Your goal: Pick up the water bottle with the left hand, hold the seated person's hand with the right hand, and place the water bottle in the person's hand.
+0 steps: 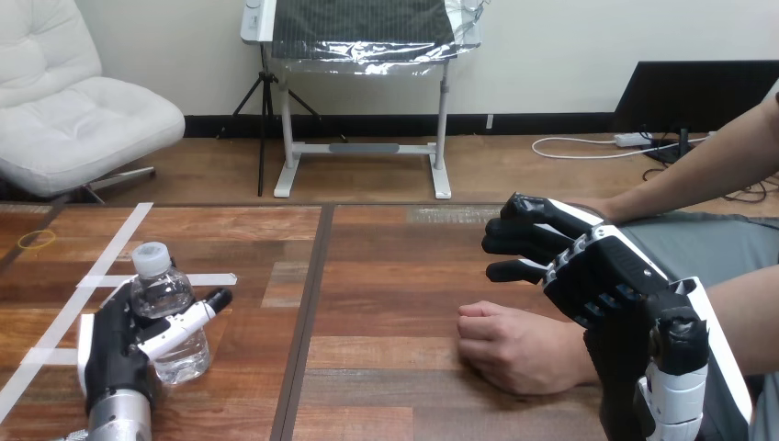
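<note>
A clear water bottle [170, 317] with a white cap stands upright on the wooden table at the near left. My left hand [115, 354] is closing on it, the thumb lying across its front. The person's hand [514, 349] rests as a loose fist on the table at the centre right. My right hand [592, 271] hovers well above and behind that fist, apart from it, fingers loosely bent and pointing left with nothing in them. A second forearm of the person [707, 170] comes in from the upper right, and its hand is hidden behind my right hand.
White tape strips [115, 243] cross the table's left part around the bottle. A yellow rubber band [37, 240] lies at the far left. A dark seam [308, 312] runs down the table's middle, with bare wood between the bottle and the person's fist.
</note>
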Controlling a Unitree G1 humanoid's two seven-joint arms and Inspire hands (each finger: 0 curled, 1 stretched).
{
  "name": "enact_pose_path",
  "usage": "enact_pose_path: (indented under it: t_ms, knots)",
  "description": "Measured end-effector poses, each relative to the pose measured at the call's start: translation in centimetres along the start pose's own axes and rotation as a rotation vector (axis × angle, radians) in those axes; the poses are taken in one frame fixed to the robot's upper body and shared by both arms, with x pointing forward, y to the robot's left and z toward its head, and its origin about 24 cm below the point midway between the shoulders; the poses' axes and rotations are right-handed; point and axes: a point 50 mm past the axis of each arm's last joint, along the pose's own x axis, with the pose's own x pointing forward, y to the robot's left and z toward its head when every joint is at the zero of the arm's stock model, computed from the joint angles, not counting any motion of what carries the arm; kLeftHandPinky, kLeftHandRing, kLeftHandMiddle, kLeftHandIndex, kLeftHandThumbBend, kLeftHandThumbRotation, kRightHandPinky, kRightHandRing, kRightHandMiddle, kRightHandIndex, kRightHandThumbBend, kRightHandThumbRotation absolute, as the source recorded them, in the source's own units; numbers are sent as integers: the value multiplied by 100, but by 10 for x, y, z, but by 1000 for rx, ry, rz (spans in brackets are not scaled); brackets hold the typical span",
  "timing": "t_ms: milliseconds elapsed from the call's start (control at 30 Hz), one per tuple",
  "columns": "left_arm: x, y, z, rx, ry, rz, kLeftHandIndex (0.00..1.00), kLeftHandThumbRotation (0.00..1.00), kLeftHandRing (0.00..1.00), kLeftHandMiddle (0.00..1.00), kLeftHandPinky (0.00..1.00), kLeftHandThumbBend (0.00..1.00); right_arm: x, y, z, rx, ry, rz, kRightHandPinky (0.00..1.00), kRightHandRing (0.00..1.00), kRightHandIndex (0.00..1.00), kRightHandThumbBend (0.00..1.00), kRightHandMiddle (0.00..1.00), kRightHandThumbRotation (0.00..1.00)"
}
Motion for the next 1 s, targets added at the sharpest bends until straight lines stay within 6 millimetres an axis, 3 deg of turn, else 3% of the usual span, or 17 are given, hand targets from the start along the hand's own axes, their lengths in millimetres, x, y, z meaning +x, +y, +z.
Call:
enact_pose_path:
  t_ms: [333,700,1000]
  knots:
    - [0,0,3,31,-30,31,42,0,42,43,37,78,0,0,0,0,0,0,68,75,77,82,75,100]
    - [-1,-1,3,61,-41,41,37,0,26,32,19,77,0,0,0,0,0,0,68,75,76,82,75,100]
    - [-1,-1,4,64,-51,41,37,0,28,33,21,74,0,0,0,1,0,0,68,75,76,83,75,100]
